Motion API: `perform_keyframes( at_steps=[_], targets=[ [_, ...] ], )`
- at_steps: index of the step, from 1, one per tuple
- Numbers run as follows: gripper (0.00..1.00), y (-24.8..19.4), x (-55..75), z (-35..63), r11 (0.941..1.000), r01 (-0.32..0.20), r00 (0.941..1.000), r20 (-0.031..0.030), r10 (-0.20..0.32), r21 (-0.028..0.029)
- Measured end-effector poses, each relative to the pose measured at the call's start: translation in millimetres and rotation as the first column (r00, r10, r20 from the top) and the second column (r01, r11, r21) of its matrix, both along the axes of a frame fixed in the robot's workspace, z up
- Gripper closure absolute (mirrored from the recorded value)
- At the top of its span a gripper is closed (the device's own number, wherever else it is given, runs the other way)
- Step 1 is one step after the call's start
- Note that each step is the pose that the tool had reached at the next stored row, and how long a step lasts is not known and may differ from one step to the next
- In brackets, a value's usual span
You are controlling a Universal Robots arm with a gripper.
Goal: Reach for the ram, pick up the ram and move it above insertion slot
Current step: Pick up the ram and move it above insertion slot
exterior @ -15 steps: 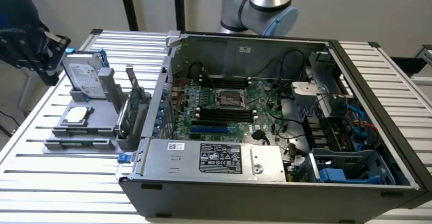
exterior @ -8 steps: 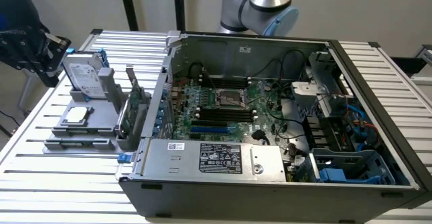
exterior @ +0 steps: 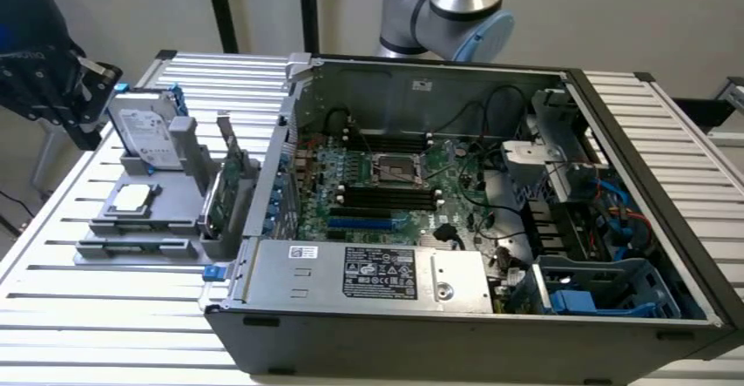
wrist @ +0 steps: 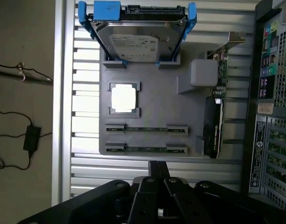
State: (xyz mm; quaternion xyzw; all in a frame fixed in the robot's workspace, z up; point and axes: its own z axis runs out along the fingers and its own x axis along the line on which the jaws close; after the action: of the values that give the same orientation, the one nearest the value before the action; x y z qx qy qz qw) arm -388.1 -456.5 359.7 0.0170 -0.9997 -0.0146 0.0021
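One loose cable (wrist: 31, 137): off the table's edge, well to the side of my claw; no concern.
Table (wrist: 84, 60): ribbed metal under everything ahead of me.
Grey holder (wrist: 154, 95): straight ahead of my fingertips, carrying all the parts.
Processor (wrist: 123, 99): bright square beyond both sticks.
Hard drive (wrist: 138, 39): in blue rails, the farthest thing ahead of me.
Far ram stick (wrist: 145, 129): on edge in grey clips, one row beyond the near one.
Near ram stick (wrist: 145, 149): on edge in its clips, the closest thing ahead of my fingertips, untouched.
Claw (wrist: 157, 163): fingers pressed together, gripping nothing, short of the holder's edge.
Expansion card (wrist: 213, 126): upright, off to the side of my claw by the stick ends.
Computer case (wrist: 269, 93): beyond the card, same side.
Risk, fingers: going down closed, I would strike the stick's top edge instead of straddling it.
Risk, rows: the sticks lie close and parallel, so a small drift could catch the wrong one.
Risk, grip: I judge that an off-centre hold would tilt the stick and bind it in its clips.
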Motion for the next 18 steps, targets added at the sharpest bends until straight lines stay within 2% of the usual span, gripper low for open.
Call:
perform_keyframes(
  at_steps=[6, 7, 11, 14, 18],
  targets=[
    [0.89, -0.1, 0.0, 0.0, 1.0000, 0.000, 1.0000, -0.0001, 0.000, -0.0001],
    [0.89, 0.3, -0.1, -1.0, 1.0000, 0.000, 1.0000, 0.0001, 0.000, -0.0019],
    [0.89, 0.4, -0.1, -2.0, 0.9980, -0.064, 0.9980, -0.0003, 0.064, -0.0030],
    [0.89, 0.5, -0.2, -2.9, 0.9931, -0.117, 0.9931, -0.0002, 0.117, -0.0029],
    [0.89, 0.5, -0.2, -4.1, 0.9819, -0.189, 0.9819, -0.0001, 0.189, -0.0029]
  ],
)
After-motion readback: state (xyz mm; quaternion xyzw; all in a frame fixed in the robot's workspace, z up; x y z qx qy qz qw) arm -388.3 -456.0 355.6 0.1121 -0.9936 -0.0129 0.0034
